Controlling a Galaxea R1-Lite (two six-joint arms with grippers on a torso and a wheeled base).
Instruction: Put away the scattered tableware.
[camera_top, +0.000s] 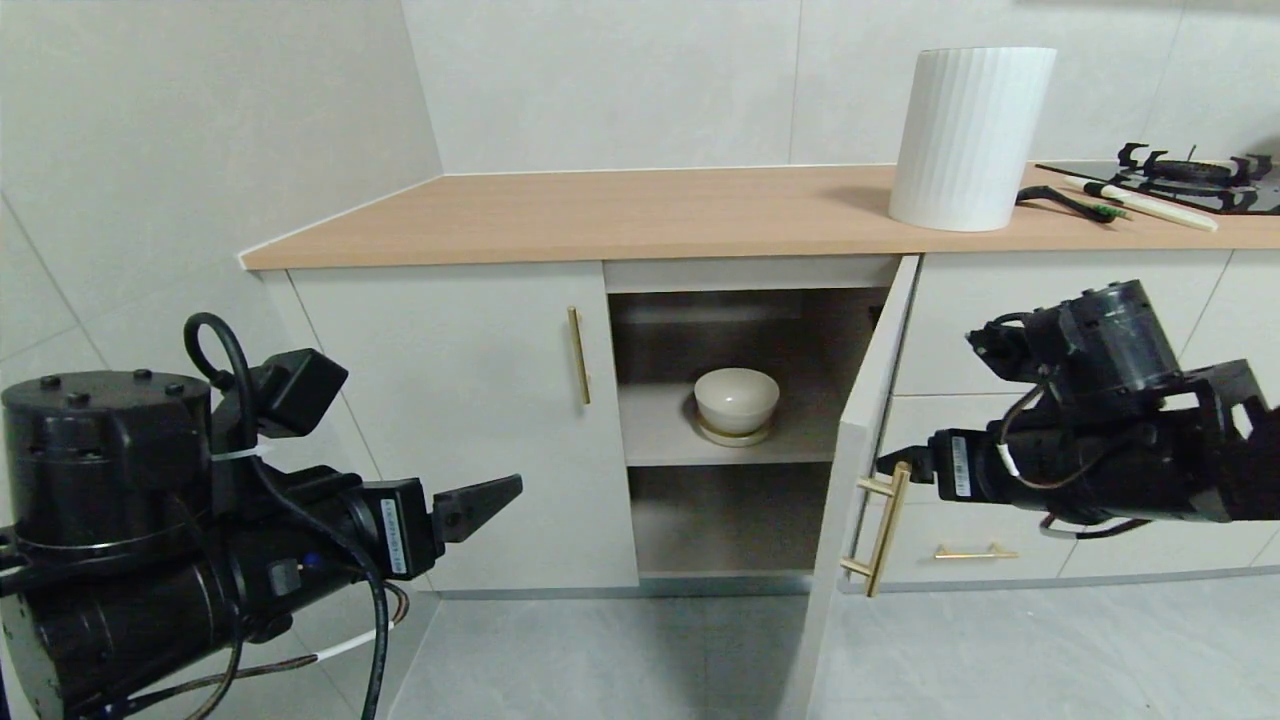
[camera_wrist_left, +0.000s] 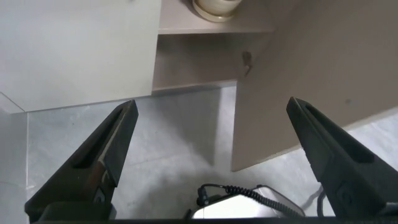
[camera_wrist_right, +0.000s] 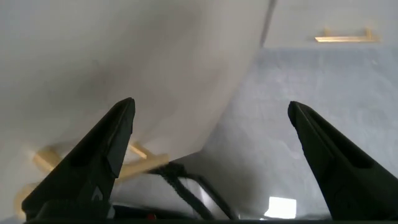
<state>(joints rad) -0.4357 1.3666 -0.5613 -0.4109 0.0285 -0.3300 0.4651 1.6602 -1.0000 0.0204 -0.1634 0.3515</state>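
Your robot's left arm (camera_top: 200, 575) had a matte black cylindrical housing (camera_top: 100, 450) capped with small round screws (camera_top: 141, 375), a thick black cable (camera_top: 235, 365) looping above it and a white tie (camera_top: 232, 454). White printed labels (camera_top: 397, 535) marked both arms; black fingers (camera_wrist_left: 99, 162) tapered to wedges.

- No word, number or sign here can be read.
- White sticker (camera_top: 396, 535) on the left gripper (camera_top: 510, 488): dark print, too small to make out.
- Second white sticker (camera_top: 958, 466) on the right gripper (camera_top: 888, 467): equally unreadable.
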